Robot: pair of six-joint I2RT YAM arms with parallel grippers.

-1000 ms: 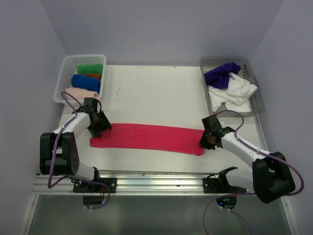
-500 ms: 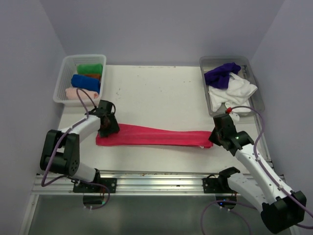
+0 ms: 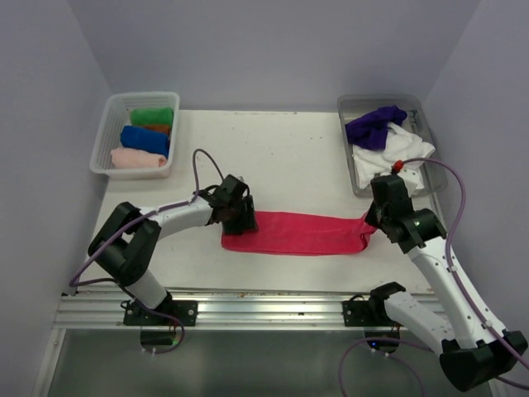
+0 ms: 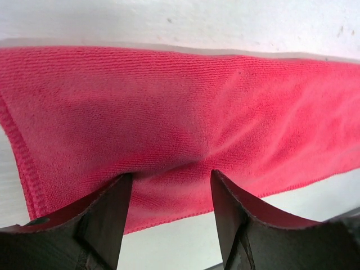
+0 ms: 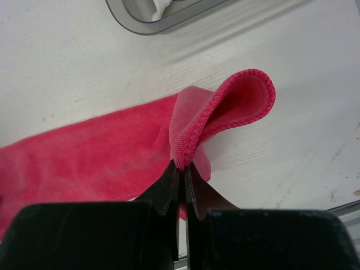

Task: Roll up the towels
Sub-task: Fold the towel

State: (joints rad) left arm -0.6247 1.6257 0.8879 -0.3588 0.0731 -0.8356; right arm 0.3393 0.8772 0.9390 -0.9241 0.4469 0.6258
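Note:
A hot pink towel lies as a long folded strip across the front of the table. My left gripper is open at the strip's left end. In the left wrist view its gripper straddles the near hem, both fingertips down on the pink towel. My right gripper is shut on the strip's right end. The right wrist view shows that gripper pinching the hem, with the pink cloth curling up in a loop above the jaws.
A white lattice basket at the back left holds rolled green, blue and pale pink towels. A grey tray at the back right holds crumpled purple and white towels. The tray's corner lies just beyond the right gripper.
The pink towel has slid to the right and bunched shorter. The left gripper travelled right with its end. The right gripper moved back and right, lifting its end into a loop.

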